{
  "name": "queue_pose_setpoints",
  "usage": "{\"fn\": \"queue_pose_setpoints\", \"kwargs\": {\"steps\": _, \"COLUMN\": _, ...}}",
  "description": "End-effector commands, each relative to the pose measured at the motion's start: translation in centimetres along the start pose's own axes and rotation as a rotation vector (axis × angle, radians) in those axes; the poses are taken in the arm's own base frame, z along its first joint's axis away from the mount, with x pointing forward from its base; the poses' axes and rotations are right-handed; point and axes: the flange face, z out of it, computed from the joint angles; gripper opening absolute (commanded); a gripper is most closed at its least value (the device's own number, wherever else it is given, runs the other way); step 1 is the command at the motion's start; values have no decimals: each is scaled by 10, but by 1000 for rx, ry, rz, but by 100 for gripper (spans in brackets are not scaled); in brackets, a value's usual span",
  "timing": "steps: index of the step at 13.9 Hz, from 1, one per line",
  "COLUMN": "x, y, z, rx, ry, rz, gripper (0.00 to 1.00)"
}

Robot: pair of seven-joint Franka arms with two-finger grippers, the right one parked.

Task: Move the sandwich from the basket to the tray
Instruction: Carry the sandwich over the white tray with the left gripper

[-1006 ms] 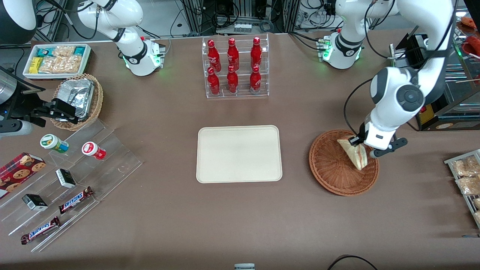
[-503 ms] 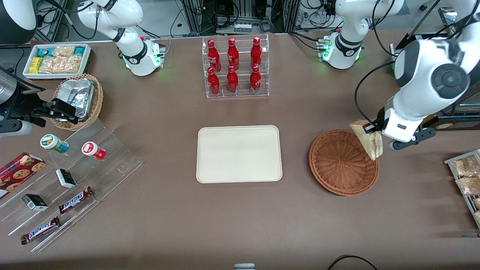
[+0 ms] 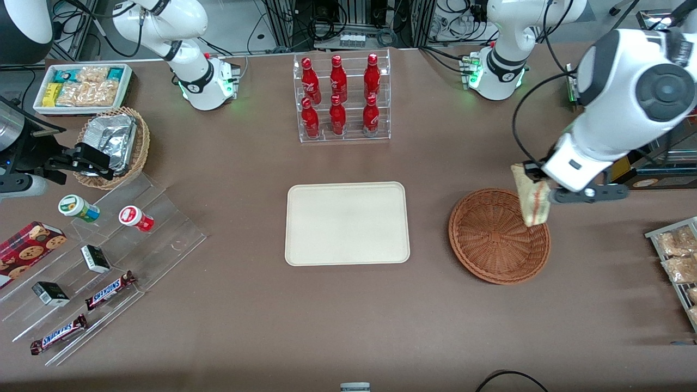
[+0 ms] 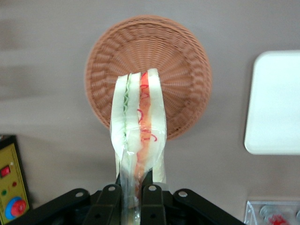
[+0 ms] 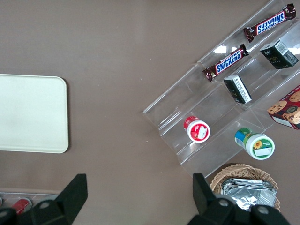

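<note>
Since a second ago, the sandwich [image 3: 532, 198] has risen out of the basket [image 3: 490, 245] and hangs above its rim. It seems slightly tilted, pinched in the gripper [image 4: 131, 194]. Toward the parked arm's end, the tray [image 3: 347, 223] lies flat

Front view: high, looking down over the whole brown table [image 3: 348, 316] from across the arm bases. Left wrist view: close, aimed straight down past the left arm's gripper [image 4: 133, 197] onto the round reddish-brown wicker basket [image 4: 183, 61]. Right wrist view: also downward, above the clear acrylic stepped snack stand [image 5: 220, 108]. Shared by all three: the flat cream-coloured rectangular tray [image 3: 347, 223] [image 4: 274, 103] [image 5: 30, 115].
</note>
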Motion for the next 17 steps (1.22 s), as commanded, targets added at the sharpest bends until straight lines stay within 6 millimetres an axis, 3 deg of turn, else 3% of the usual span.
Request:
{"fn": "queue_pose_setpoints", "kwargs": {"steps": 1, "x": -7, "y": 44, "z": -2, "rx": -1, "ry": -14, "rz": 106, "gripper": 0}}
{"fn": "queue_pose_setpoints", "kwargs": {"steps": 5, "x": -17, "y": 96, "z": 2, "rx": -44, "ry": -17, "rz": 134, "gripper": 0}}
{"fn": "queue_pose_setpoints", "kwargs": {"steps": 8, "x": -24, "y": 157, "z": 18, "rx": -72, "ry": -5, "rz": 122, "gripper": 0}}
{"fn": "queue_pose_setpoints", "kwargs": {"steps": 11, "x": -28, "y": 202, "z": 32, "rx": -91, "ry": 20, "rz": 57, "gripper": 0}}
{"fn": "queue_pose_setpoints", "kwargs": {"steps": 14, "x": -22, "y": 237, "z": 51, "rx": -70, "ry": 27, "rz": 1, "gripper": 0}}
{"fn": "queue_pose_setpoints", "kwargs": {"steps": 17, "x": -9, "y": 275, "z": 83, "rx": -38, "ry": 41, "rz": -63, "gripper": 0}}
